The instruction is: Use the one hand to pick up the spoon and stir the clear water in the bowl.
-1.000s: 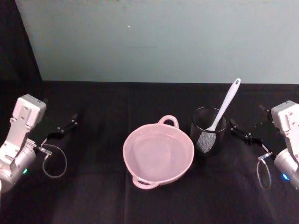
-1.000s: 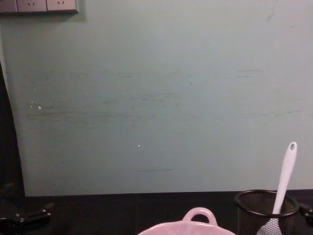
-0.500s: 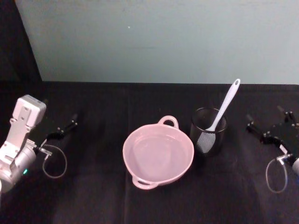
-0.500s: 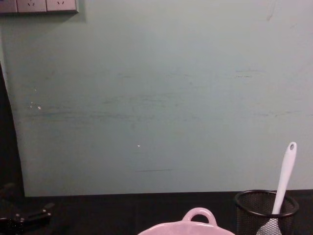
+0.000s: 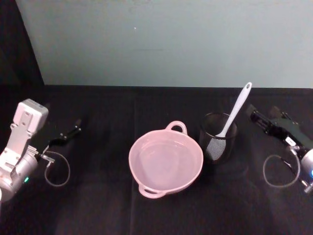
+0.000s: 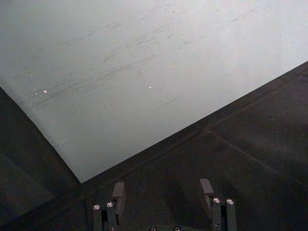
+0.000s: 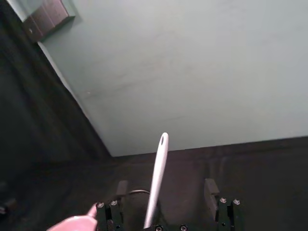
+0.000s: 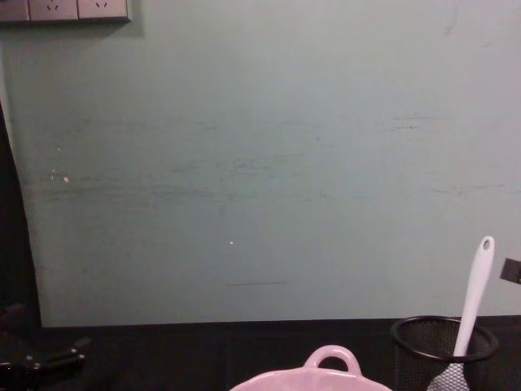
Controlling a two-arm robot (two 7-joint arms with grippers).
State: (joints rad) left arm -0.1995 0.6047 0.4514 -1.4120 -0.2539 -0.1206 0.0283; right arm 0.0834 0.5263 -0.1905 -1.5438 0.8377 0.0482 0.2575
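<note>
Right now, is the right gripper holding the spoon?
No: the spoon stands in the black mesh cup, and the right gripper is open, apart from its handle.

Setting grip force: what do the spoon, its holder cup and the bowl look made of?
Spoon: white plastic by the look, smooth matte, moulded hole at the tip. Cup: black wire mesh, see-through, probably metal. Bowl: pale pink, smooth, slightly glossy; plastic or glazed ceramic, unclear.

A pale pink bowl (image 5: 166,161), a white spoon (image 5: 234,110) and a black wire-mesh cup (image 5: 218,138) against a black table (image 5: 98,205) and a pale green wall (image 5: 161,44), faintly streaked. The right gripper (image 5: 258,115) is black with a small white label, its wrist ring (image 5: 309,173) lit blue.
</note>
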